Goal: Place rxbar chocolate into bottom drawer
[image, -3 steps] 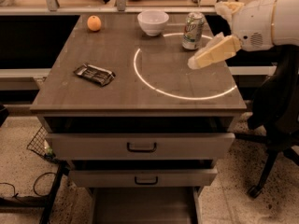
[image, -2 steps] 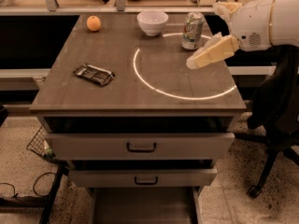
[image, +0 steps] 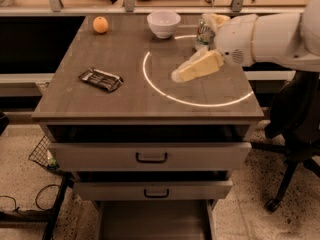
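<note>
Right of centre in the frame, my gripper [image: 180,75] hangs over the wooden cabinet top [image: 125,106], inside a bright ring of light [image: 200,103], and it carries nothing. My jaws are wide open. The rxbar chocolate [image: 100,79] lies flat at the left of the top, well apart from me, so I judge that I am in the reach, with the pick not yet made. The next move calls for crossing to the left, coming down over the bar and closing across its narrow width. The wrapper looks thin and slick, so a low, square grip seems wise. After that the bar must go down to the bottom drawer [image: 152,221], which stands pulled out at the lower edge of the frame, below the two upper drawers [image: 150,156]. An orange [image: 100,24], a white bowl [image: 163,23] and a green soda can [image: 202,30] sit along the far edge. A chair base [image: 287,184] stands at the right on speckled floor [image: 250,209].
</note>
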Controlling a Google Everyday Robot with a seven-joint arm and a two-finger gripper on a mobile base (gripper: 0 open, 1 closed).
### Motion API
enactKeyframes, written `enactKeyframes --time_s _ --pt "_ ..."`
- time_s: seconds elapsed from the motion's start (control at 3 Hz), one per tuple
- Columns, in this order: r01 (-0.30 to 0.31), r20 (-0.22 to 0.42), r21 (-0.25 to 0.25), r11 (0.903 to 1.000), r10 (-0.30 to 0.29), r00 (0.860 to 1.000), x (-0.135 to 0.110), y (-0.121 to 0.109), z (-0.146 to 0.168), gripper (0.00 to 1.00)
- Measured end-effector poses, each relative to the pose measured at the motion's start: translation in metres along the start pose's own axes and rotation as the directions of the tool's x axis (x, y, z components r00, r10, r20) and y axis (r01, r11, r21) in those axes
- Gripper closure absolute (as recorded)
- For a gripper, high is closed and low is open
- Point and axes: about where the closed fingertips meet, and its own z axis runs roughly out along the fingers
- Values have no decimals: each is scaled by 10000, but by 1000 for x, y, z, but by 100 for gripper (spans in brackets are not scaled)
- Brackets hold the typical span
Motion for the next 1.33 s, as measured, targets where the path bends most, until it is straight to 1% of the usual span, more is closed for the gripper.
enactKeyframes --time_s 0.33,0.67,1.0,1.33 --pt "-127 313 -265 9996 135 9994 1 25 60 0" --pt "-152 387 -608 9980 176 9991 1 34 98 0" --pt "-307 436 -871 9957 346 9985 1 42 131 0" --pt "-545 529 -916 9943 595 9968 0 54 155 0"
